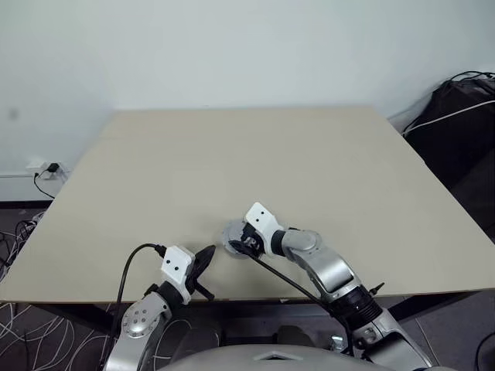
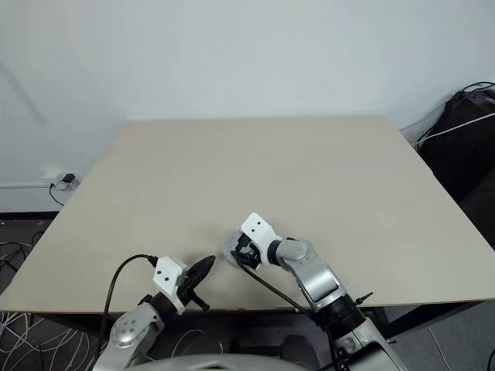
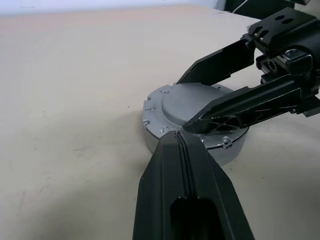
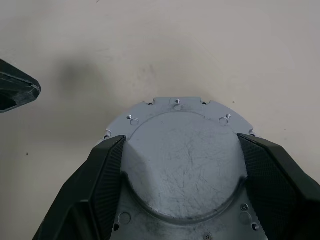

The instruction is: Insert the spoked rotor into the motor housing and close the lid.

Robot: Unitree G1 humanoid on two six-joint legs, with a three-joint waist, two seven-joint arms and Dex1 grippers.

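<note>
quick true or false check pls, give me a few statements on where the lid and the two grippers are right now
1. The lid sits on the motor housing, near the robot's edge of the table. True.
2. The right gripper has its fingers spread to either side of the lid's raised centre. True.
3. The left gripper is open wide around the lid. False: its fingers are shut together, and it sits beside the lid on the robot's left.
4. The lid is lifted clear of the motor housing. False: it rests on top of it.
5. The lid's top is silver-grey with small holes around its rim. True.
</note>
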